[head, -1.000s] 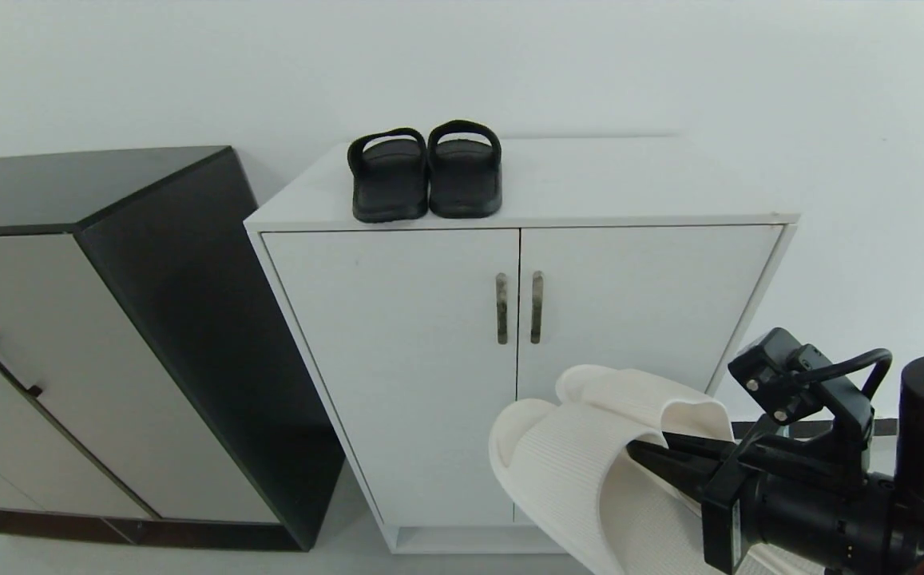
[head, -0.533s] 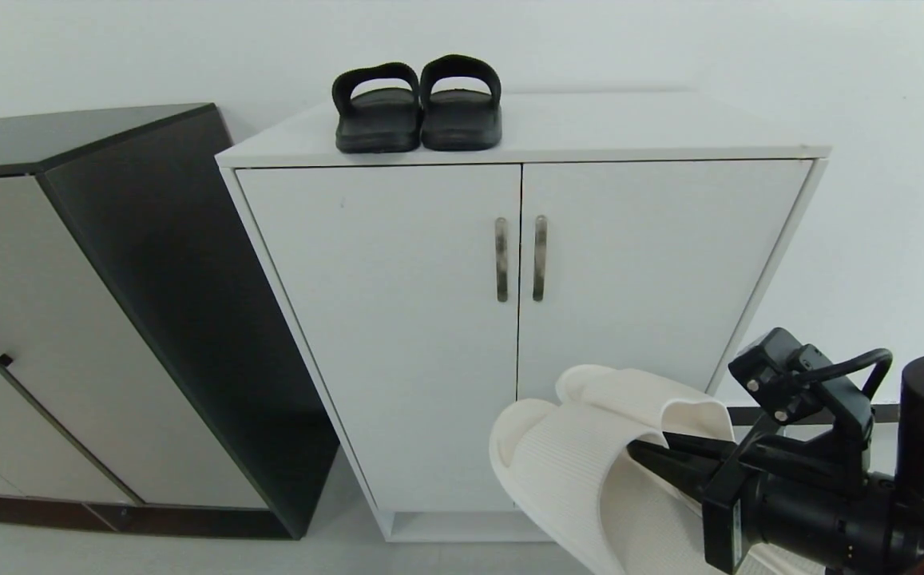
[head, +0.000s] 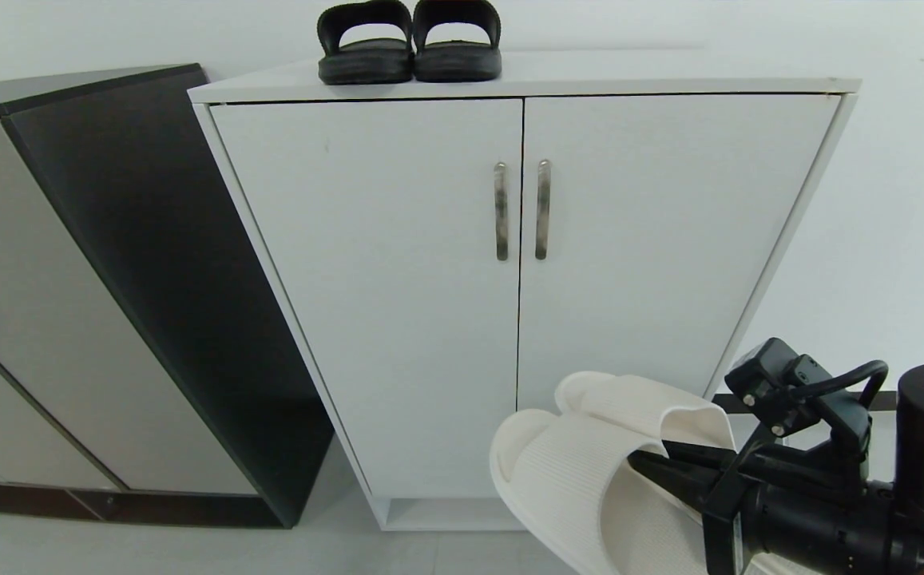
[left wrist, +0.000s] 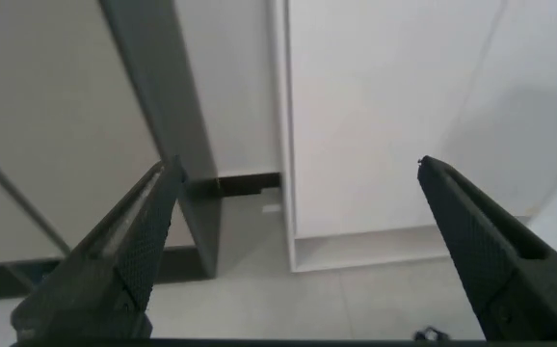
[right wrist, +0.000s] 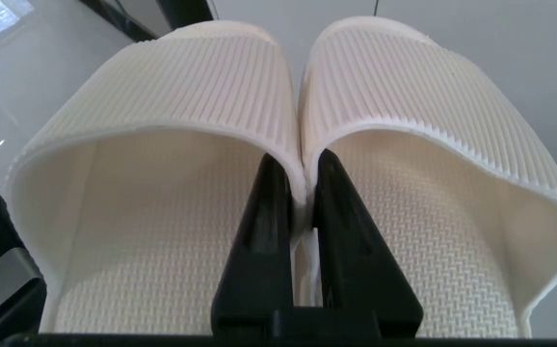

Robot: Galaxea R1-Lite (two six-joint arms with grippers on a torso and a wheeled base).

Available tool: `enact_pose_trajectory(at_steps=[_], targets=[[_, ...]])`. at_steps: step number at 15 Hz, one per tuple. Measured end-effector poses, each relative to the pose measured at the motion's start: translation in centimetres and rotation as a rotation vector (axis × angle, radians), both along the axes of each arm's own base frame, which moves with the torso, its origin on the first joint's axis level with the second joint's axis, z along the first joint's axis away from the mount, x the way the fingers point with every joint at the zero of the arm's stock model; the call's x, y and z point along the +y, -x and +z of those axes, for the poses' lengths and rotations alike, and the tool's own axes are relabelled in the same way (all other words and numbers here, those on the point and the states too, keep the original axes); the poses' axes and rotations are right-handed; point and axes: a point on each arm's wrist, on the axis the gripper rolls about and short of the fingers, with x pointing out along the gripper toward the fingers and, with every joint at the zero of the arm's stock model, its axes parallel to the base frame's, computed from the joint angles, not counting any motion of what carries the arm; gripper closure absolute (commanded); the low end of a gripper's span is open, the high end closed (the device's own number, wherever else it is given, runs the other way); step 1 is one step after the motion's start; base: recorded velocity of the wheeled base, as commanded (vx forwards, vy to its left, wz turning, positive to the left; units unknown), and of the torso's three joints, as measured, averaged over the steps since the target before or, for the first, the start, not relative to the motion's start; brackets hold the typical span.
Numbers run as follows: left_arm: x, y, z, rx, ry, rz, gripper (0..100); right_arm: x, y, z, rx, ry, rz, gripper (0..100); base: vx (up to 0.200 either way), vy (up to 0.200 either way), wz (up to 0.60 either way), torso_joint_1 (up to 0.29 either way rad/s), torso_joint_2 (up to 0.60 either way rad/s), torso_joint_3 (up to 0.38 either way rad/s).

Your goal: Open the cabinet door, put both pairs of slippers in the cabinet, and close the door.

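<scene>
The right claw (head: 639, 457) is pinching the white slippers (head: 573, 471) near the shut cabinet (head: 398, 319), the left claw (left wrist: 296, 169) is hanging spread, and the black slippers (head: 410, 44) are sitting on top, so nearly everything is waiting.

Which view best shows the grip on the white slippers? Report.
Right wrist view: the right gripper pinches the white slippers' inner straps together. Head view shows them side-on, gripper tucked inside. Left wrist view faces the cabinet.

Bright, even light leaves only soft shadow low between the white cabinet (head: 398, 303) and the dark cabinet (head: 150, 263), both splayed by the wide lens.
</scene>
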Motion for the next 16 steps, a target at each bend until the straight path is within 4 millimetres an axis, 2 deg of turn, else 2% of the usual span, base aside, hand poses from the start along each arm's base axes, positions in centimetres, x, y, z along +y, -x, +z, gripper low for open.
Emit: enact_pose_trajectory(at_steps=[2,5,9,13,16], targets=[[-0.2,-1.2,1.9,0.052,0.017,-0.096,0,0.0,0.0,0.0,0.000,0.000,0.000,100,0.000,0.000,0.00,0.000,0.00,0.000],[-0.5,-4.3,4.2,0.107,0.039,-0.241,0,-0.1,0.0,-0.1,-0.001,0.007,0.000,100,0.000,0.000,0.00,0.000,0.00,0.000],[-1.3,-7.0,5.9,0.133,0.044,-0.440,0,0.0,0.0,0.0,-0.014,0.005,0.004,100,0.000,0.000,0.00,0.000,0.00,0.000],[-3.0,-9.9,9.3,0.142,0.036,-0.595,0,0.0,0.0,-0.2,-0.020,0.019,0.008,100,0.000,0.000,0.00,0.000,0.00,0.000],[-5.1,-12.5,11.2,0.174,0.038,-0.664,0,0.2,-0.2,-0.5,-0.009,0.024,0.008,100,0.000,0.000,0.00,0.000,0.00,0.000]])
